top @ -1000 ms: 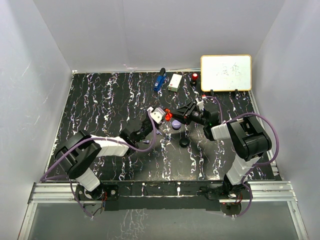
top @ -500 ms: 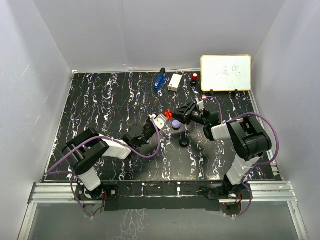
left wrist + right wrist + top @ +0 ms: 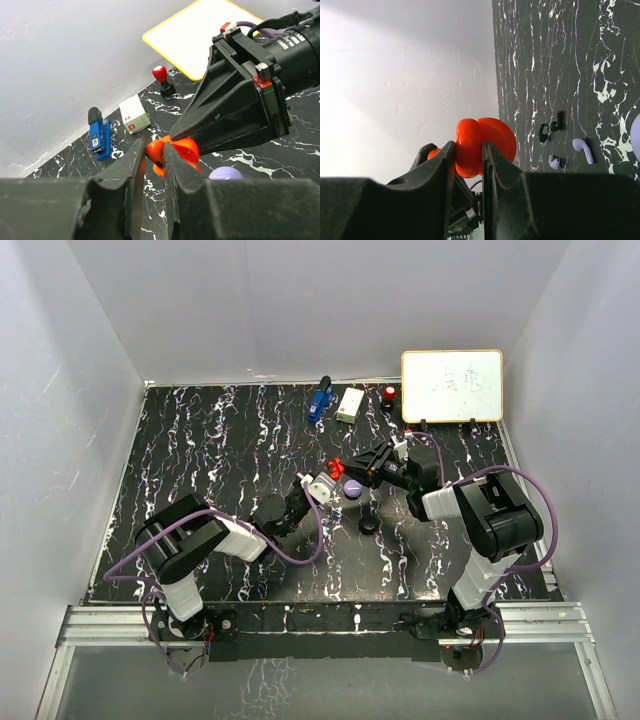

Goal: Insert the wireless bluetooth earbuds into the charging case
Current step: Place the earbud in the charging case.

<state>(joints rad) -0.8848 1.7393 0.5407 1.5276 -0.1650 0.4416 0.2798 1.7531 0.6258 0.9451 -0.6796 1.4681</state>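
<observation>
Status: black marbled table (image 3: 200,460); R gripper (image 3: 468,146) clamped hard on red charging case (image 3: 495,135), just right of frame centre in top view. L gripper (image 3: 154,148) jaws nearly shut, pinching small red earbud (image 3: 152,159) right up against that case. Loose on table, lower right of R wrist view: lavender buds (image 3: 582,150), black buds (image 3: 550,127).

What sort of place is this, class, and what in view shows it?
Probably a robot lab test booth: white walls box in a black marbled table, two arms are bolted to a metal rail, and a small whiteboard stands at the back.
</observation>
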